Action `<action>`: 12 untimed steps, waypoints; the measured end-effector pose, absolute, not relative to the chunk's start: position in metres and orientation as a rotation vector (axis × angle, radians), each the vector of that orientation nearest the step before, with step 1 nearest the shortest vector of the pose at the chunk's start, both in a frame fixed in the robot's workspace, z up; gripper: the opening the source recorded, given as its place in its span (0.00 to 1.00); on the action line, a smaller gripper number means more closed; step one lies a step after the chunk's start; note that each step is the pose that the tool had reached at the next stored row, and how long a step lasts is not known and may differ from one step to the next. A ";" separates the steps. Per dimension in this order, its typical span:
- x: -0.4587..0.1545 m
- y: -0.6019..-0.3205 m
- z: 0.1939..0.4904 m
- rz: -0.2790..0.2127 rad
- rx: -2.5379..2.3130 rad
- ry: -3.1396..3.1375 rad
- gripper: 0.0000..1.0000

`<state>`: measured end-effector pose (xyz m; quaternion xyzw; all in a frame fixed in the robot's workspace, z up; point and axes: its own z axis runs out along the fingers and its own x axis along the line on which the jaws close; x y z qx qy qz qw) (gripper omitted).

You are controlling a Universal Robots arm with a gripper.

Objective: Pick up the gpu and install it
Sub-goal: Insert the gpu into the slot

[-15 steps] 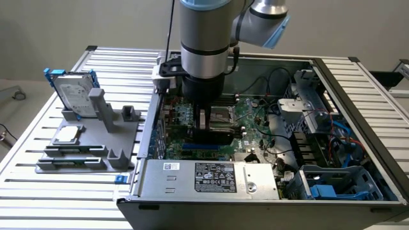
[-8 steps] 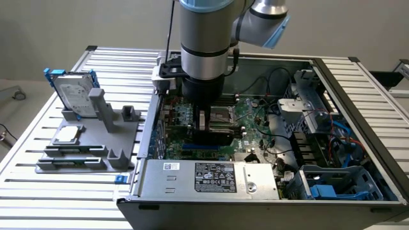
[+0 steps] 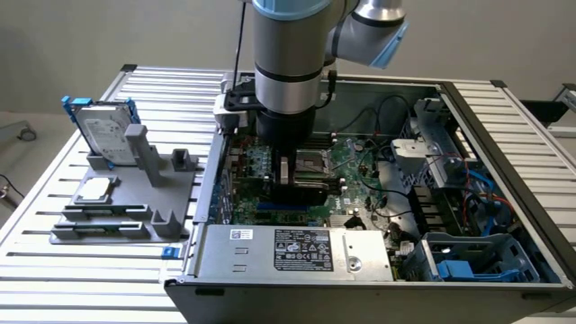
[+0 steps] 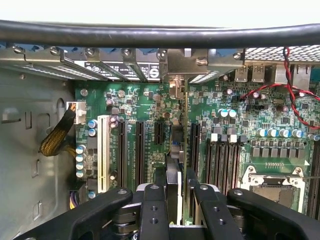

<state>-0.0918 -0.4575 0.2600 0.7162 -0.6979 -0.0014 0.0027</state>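
In the wrist view the gripper (image 4: 180, 220) is clamped on the gpu (image 4: 174, 180) — the card stands on edge over the motherboard (image 4: 240, 115) slots, its bracket near the case's rear wall. The exterior view shows the arm reaching down inside the open case (image 3: 378, 304) and — beside it on the table (image 3: 54, 270) — a hard drive (image 3: 104, 131) upright in a grey holder (image 3: 117, 209).
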 end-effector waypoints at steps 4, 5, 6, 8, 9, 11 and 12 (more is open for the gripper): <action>-0.092 -0.458 0.259 -0.005 2.247 -2.189 0.26; -0.092 -0.459 0.258 -0.006 2.246 -2.189 0.26; -0.092 -0.459 0.258 -0.006 2.246 -2.188 0.26; -0.092 -0.459 0.257 -0.008 2.245 -2.188 0.26; -0.092 -0.459 0.257 -0.010 2.244 -2.187 0.26; -0.092 -0.459 0.257 -0.013 2.243 -2.185 0.26; -0.092 -0.459 0.257 -0.015 2.242 -2.185 0.26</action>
